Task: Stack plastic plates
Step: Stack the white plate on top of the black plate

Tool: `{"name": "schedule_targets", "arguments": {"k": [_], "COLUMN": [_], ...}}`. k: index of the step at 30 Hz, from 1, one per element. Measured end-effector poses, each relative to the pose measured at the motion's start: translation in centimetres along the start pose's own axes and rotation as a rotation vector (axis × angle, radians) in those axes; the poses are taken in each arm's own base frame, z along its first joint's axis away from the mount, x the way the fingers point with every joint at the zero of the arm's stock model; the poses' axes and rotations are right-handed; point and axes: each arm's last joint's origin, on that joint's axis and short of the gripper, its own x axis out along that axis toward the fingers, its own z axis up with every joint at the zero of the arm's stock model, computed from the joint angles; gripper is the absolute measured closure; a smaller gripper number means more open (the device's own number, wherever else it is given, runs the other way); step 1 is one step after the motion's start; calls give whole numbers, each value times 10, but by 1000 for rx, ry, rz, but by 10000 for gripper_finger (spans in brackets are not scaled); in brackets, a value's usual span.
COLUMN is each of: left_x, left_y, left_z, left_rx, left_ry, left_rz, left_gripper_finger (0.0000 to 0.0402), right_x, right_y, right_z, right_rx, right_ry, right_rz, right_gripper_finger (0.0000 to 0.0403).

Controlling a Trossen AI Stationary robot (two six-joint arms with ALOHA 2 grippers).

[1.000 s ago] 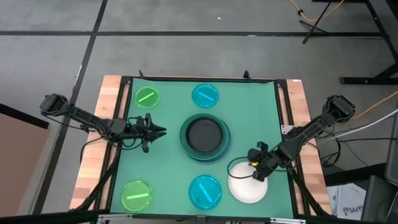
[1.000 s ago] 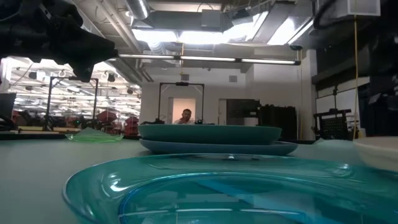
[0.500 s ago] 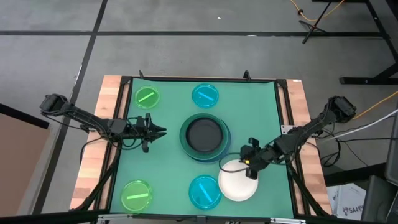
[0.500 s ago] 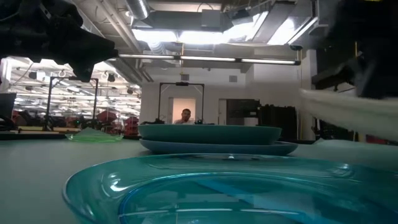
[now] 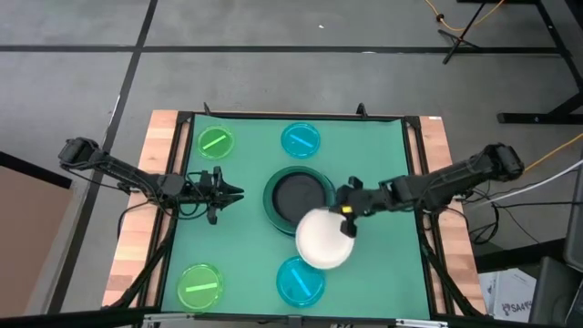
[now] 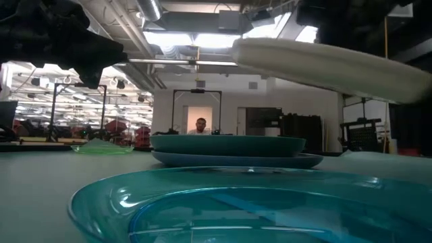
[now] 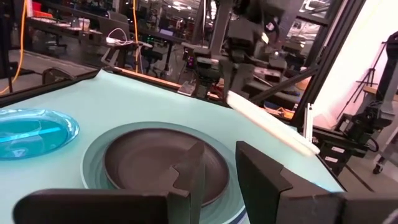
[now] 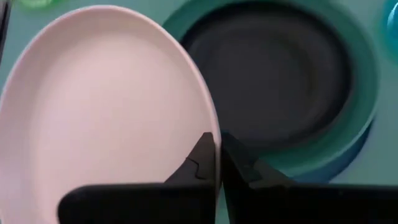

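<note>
Carried inward, white plate in right pincer now overlaps the stack.

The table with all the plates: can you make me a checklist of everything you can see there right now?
Surface: green mat on a wood-edged table.
Job's things: black plate sits on the stacked big plates at centre; white plate is held in the air, tilted, beside that stack; two lime plates and two cyan plates lie apart on the mat.
Clutter: nothing seen.
Grippers: right gripper pinches the white plate's rim; left gripper waits open, left of the stack.
Cables: bundles by the table's right edge.
Surroundings: grey floor; a person far behind in the low view.
</note>
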Motion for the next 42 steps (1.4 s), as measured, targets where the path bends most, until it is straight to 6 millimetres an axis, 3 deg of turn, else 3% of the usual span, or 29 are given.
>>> {"name": "schedule_targets", "arguments": {"k": [10,19,33,42], "left_x": [0,0,0,0], "left_y": [0,0,0,0], "left_z": [0,1,1,1], "left_rx": [1,2,4,4], "left_ry": [0,-9,-6,-6], "left_rz": [0,4,4,3], "left_gripper_finger": [317,317,317,317], "right_x": [11,43,83,91], "right_y": [-52,-87,-107,-107], "right_z": [31,40,30,27], "right_rx": [141,227,257,253], "right_ry": [-145,-152,-83,-65], "right_rz": [-115,-133,-192,-161], "right_gripper_finger": [403,403,402,379]}}
